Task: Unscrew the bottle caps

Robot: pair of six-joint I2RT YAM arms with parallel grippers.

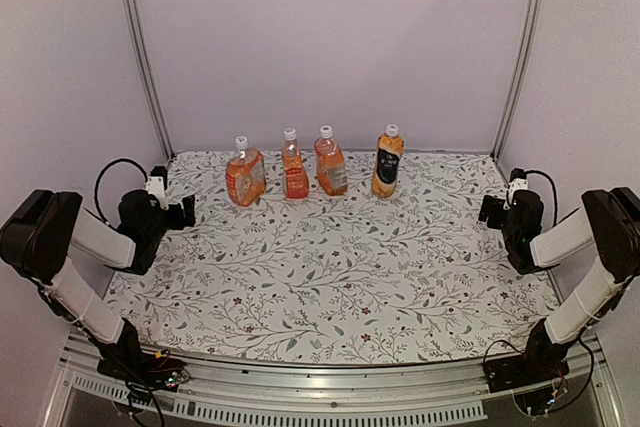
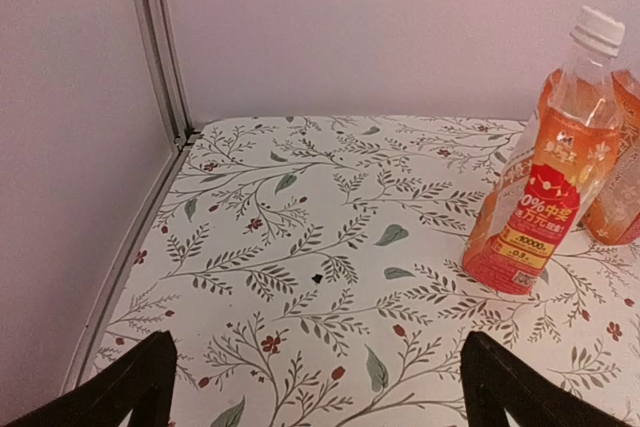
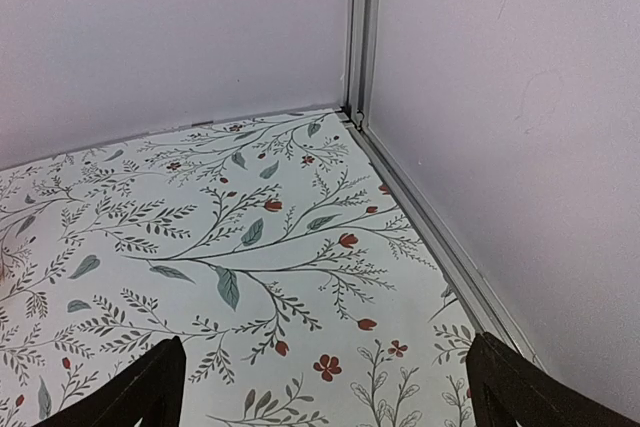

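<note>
Black and white plastic, folding low at either side edge of the floral table (image 1: pixel 330 287): crouching on the left with the elbow drawn back and the left gripper (image 1: pixel 188 212) pointing forward to the back wall, mirroring that on the right with the right gripper (image 1: pixel 490 210) aimed forward too. Spreading both claws wide, black fingers (image 2: pixel 140 387) far apart at the bottom corners of each wrist view, pinching nothing, touching nothing, hanging above bare patterned cloth. Standing upright in a row near the back wall, well apart from both claws: four clear bottles, each holding orange drink, each wearing one of the white bottle caps (image 1: pixel 289 133), all four seated on their necks. Showing orange labels on the three left ones, a dark label on the rightmost bottle (image 1: pixel 386 169). Appearing in the left wrist view, ahead and to the right: the leftmost bottle (image 2: pixel 545 177), cap on, drink reaching the shoulder, with a second bottle just beside it at the frame edge.
</note>
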